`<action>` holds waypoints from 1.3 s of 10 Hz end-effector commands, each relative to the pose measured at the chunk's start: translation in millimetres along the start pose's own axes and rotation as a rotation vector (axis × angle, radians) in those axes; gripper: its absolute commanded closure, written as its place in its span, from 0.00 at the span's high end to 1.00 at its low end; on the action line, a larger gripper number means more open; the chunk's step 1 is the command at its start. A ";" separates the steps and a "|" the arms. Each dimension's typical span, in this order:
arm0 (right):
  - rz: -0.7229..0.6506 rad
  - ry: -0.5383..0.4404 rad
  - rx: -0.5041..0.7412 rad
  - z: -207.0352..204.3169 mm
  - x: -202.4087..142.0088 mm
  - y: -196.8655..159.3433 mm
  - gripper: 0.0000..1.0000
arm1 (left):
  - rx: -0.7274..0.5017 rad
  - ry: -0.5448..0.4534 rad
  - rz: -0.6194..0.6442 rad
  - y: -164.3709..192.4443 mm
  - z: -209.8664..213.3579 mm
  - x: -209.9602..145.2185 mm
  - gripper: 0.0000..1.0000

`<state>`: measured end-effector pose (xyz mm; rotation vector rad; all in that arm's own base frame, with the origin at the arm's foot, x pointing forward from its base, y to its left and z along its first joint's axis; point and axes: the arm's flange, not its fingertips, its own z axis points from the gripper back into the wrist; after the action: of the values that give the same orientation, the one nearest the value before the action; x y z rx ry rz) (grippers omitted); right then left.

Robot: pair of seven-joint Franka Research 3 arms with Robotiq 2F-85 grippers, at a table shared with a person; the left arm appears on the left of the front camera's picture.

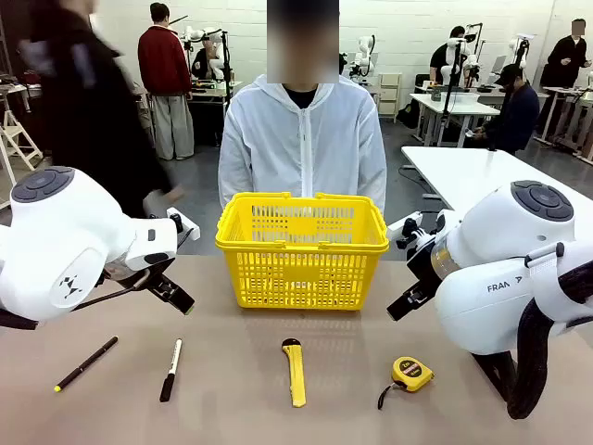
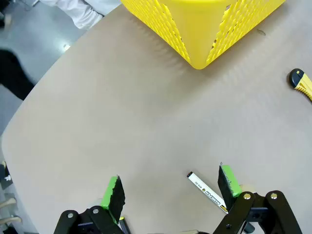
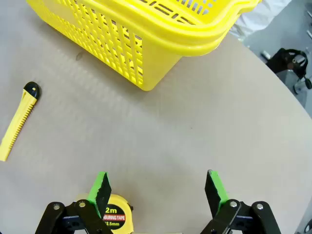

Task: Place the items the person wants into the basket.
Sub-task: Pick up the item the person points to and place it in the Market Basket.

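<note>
Left claw point(image 2: 170, 178) and right claw point(image 3: 156, 174) both hang released above the worktop point(image 1: 232, 408). The basket point(image 1: 301, 243) stands centrally before the person point(image 1: 302, 139). In the near row lie, well apart, the pen point(image 1: 86, 362), marker point(image 1: 170, 369), utility knife point(image 1: 295, 371) and tape measure point(image 1: 411, 373).

The left pincer point(image 2: 170, 190) stands wide open above the tan table point(image 2: 112, 122), its green pads point(image 2: 113, 192) facing each other across the gap. A white-and-black marker point(image 2: 204, 191) lies flat on the table just beside one finger, with its far end reaching into the gap. Farther off, a corner of the yellow basket point(image 2: 195, 34) sits on the table, with lattice walls on both sides. A yellow knife point(image 2: 303, 83) with a black tip lies at the picture's edge, apart from the basket. Beyond the table's curved edge are grey floor point(image 2: 29, 29) and a white sleeve point(image 2: 80, 12).
</note>
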<state>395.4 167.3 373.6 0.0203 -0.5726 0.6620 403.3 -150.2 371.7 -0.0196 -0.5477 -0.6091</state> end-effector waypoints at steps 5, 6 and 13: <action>0.000 0.000 0.000 0.0 0.0 0.0 1.00 | 0.000 0.000 0.000 -0.1 0.0 0.0 1.00; 0.000 0.000 0.000 0.0 0.0 0.0 1.00 | 0.000 0.000 0.000 -0.1 0.0 0.0 1.00; 0.000 0.000 0.000 0.0 0.0 0.0 1.00 | 0.000 0.000 0.000 -0.1 0.0 0.0 1.00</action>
<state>395.3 167.4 373.6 0.0198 -0.5727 0.6626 403.2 -150.6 371.7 -0.0191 -0.5478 -0.6100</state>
